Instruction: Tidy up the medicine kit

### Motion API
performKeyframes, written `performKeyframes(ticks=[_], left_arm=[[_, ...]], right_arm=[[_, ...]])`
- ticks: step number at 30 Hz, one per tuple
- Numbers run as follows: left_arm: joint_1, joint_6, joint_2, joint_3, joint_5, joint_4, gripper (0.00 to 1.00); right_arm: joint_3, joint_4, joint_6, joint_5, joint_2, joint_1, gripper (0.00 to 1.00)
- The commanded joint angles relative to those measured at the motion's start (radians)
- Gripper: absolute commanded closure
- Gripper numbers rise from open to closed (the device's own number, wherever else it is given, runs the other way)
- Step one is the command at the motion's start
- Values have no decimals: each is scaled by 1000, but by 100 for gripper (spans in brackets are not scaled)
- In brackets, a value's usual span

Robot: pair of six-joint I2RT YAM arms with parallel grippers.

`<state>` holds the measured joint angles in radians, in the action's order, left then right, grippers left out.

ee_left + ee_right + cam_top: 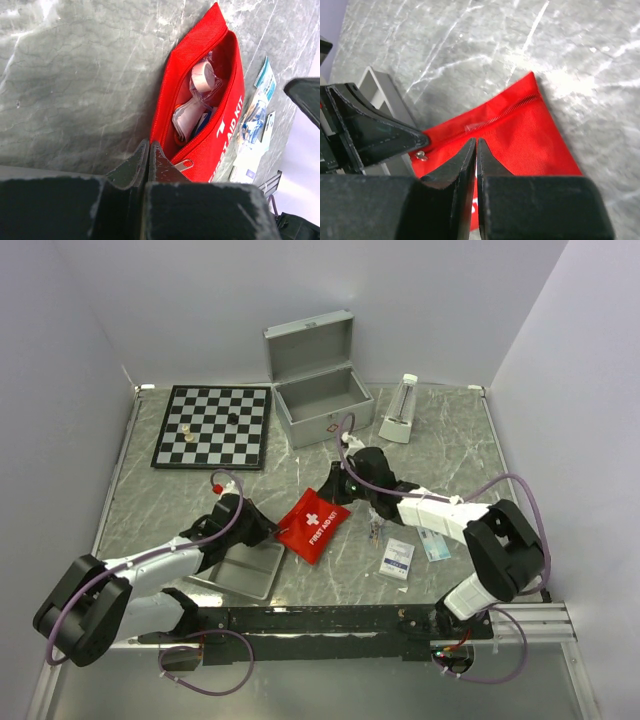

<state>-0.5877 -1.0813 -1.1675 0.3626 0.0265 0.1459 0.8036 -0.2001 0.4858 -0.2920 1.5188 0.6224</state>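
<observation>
Grey marbled desk, pale walls. The medicine kit (315,390) stands open at the far edge, centre, well apart from the red first-aid pouch (313,523) mid-desk. Left gripper (149,151) and right gripper (476,147) both have their fingers pressed together at the pouch's zip; pinched fabric cannot be confirmed. Recommended: one gripper steadies the gaping mouth while the other extracts contents. Legible: "FIRST AID KIT".

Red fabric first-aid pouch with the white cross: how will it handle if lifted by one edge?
Red fabric pouch likely floppy: woven cloth, mouth gaping. Probably light: a bandage roll and paper packets show inside. Unzipped, so contents may spill if tipped.
</observation>
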Motion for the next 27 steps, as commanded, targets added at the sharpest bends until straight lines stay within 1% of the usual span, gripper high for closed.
performKeyframes(ticks=[1, 6, 8, 11, 14, 18, 19, 23, 27], left_arm=[[3, 9, 6, -10, -16, 41, 99], [2, 17, 9, -13, -10, 46, 99], [2, 24, 12, -8, -10, 40, 99], [2, 32, 31, -7, -13, 26, 99], [2, 38, 66, -4, -23, 11, 99], [0, 55, 112, 15, -23, -25, 99], [3, 64, 120, 21, -54, -34, 99], [2, 89, 137, 48, -51, -55, 99], [2, 104, 144, 65, -36, -55, 99]], right_arm=[[43, -44, 11, -55, 73, 13, 89], [39, -123, 60, -140, 217, 17, 89], [39, -131, 76, -157, 260, 16, 89], [23, -127, 77, -151, 276, 16, 89], [-21, -137, 73, -125, 216, 16, 90], [-29, -82, 39, -61, 91, 26, 88], [-23, -62, 19, -44, 46, 36, 85], [9, 36, -41, 16, -66, 83, 70], [26, 94, -72, 25, -137, 126, 63]])
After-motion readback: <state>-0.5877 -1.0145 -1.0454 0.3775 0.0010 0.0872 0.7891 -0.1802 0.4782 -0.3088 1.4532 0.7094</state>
